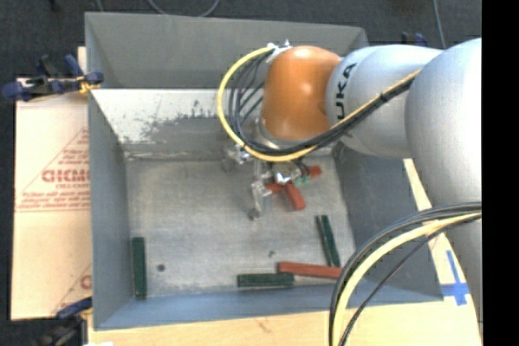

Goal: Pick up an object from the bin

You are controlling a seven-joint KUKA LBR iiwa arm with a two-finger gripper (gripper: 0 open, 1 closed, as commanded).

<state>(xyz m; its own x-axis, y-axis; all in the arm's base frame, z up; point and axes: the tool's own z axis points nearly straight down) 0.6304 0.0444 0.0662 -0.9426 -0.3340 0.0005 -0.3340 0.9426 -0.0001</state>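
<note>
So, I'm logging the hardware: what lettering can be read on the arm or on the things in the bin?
"UKA": black letters on the arm's white link, beside the orange cover; anything before the U is hidden.
Green and red sticks in the bin: no lettering can be seen.

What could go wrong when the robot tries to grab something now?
1. The gripper hangs just beside a small clump of red pieces; it may nudge them away or catch more than one.
2. The green stick and red stick lie flat along the near wall of the bin, probably awkward to grip.
</note>
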